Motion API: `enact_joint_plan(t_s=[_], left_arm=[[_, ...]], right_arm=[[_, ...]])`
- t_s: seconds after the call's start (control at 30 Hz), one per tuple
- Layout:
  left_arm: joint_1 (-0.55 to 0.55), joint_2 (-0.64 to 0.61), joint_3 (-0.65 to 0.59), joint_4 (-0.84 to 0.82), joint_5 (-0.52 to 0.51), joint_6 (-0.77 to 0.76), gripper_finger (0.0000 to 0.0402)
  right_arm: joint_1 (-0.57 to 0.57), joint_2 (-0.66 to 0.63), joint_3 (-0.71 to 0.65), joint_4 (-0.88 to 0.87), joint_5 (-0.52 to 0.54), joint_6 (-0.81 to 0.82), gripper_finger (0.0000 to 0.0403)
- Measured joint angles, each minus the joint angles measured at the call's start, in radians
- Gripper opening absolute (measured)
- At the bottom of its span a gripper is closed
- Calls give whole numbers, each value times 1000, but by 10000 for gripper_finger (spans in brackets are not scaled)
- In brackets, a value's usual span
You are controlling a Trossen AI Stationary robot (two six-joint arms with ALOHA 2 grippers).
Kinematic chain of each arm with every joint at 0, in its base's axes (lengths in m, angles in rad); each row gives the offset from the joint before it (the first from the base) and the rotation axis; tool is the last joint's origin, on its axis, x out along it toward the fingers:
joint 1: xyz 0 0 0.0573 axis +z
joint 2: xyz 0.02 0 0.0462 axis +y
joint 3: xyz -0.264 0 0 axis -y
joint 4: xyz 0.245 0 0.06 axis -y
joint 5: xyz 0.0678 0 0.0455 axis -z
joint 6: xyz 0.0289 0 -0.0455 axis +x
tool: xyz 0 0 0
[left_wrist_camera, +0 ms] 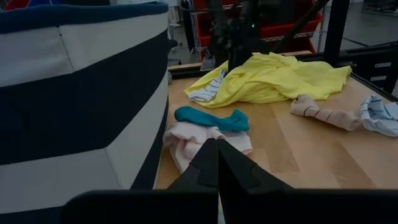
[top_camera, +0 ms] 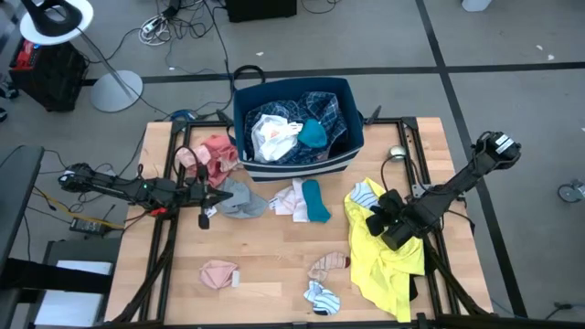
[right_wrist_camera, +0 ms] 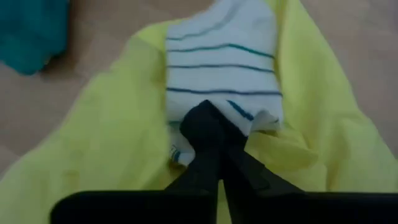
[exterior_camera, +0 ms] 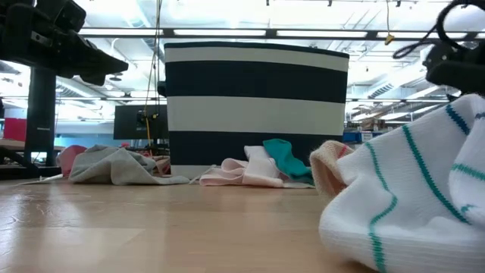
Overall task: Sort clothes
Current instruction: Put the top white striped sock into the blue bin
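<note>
While the left tool [top_camera: 203, 194] hangs pinched shut and empty over the grey garment [top_camera: 239, 199] at nine o'clock on the tabletop [top_camera: 274, 267], the right tool [right_wrist_camera: 208, 127] sits at four o'clock, its fingers nipped together on the striped sock [right_wrist_camera: 224, 68] lying on the yellow shirt [top_camera: 388, 260]. Near the centre lie a teal sock [top_camera: 317, 201] and a pale pink piece [top_camera: 291, 199]. At twelve o'clock stands the bin [top_camera: 297, 163], clothes inside. Pink pieces [top_camera: 214, 153] lie at ten o'clock; more socks [top_camera: 322, 296] lie at six.
</note>
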Motion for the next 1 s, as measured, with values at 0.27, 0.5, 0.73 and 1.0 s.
enact_joint_plan(t_s=[0.27, 0.5, 0.73, 1.0], left_arm=[[0, 0, 0, -12, -3, 9, 1], [0, 0, 0, -12, -3, 29, 1], [0, 0, 0, -1, -3, 28, 1], [0, 0, 0, 20, -4, 27, 1]], right_arm=[[-47, 0, 188, -206, 44, -87, 4], [-78, 0, 443, -417, 159, -208, 2], [-170, 0, 663, -433, 278, -482, 1], [-387, 3, 836, -115, 295, -1079, 0]])
